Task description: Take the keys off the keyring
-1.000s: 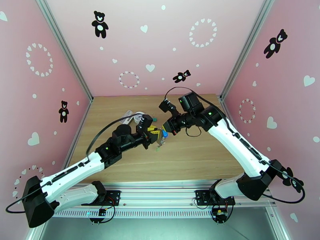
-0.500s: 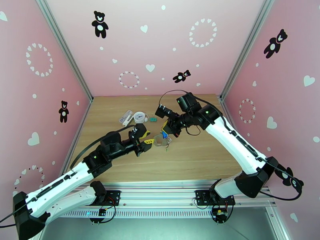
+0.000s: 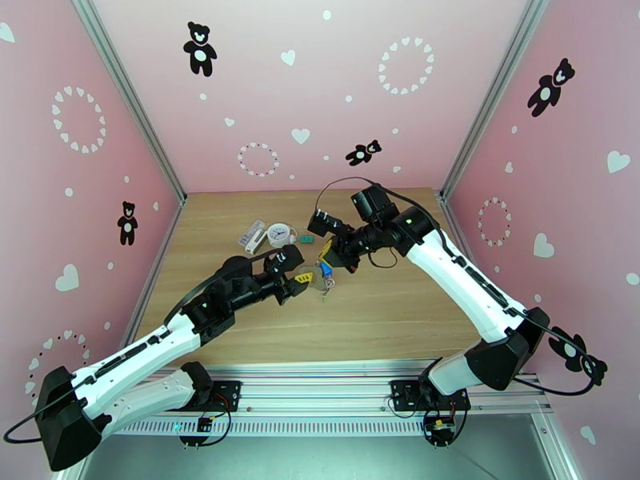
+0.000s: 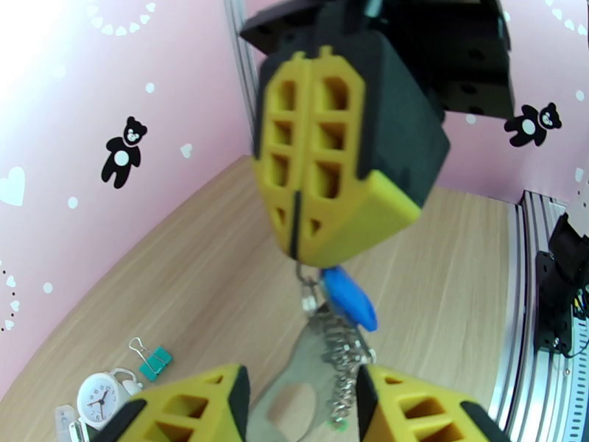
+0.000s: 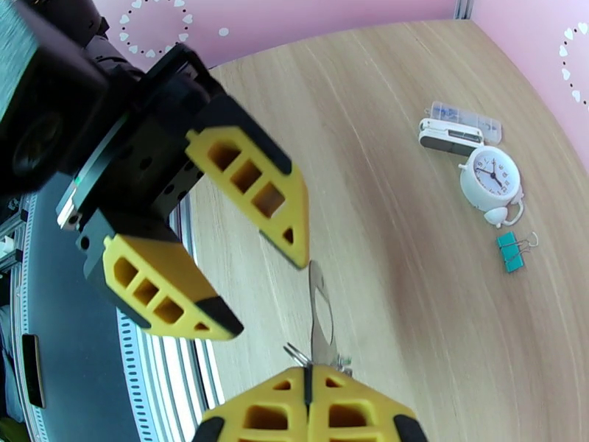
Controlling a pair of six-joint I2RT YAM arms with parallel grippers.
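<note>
My right gripper (image 3: 327, 257) hangs above the table's middle, shut on a small metal ring at the top of the keyring (image 4: 300, 272). Below the ring dangle the blue key (image 4: 350, 297), the silvery chain (image 4: 340, 356) and the grey strap loop (image 4: 293, 379). In the right wrist view the strap (image 5: 320, 318) hangs from my shut fingertips (image 5: 309, 407). My left gripper (image 3: 307, 278) is open just left of the keyring. In the left wrist view its yellow fingers (image 4: 184, 407) flank the strap and chain without gripping them.
A round white clock (image 3: 278, 234), a teal binder clip (image 3: 305, 238) and a small white case (image 3: 254, 234) lie at the back left of the wooden table (image 3: 384, 314). Pink walls close in the sides and back.
The left gripper pulled back from the keyring, opened wider, then came in close again. The right gripper carried the keyring a little toward the back left.
</note>
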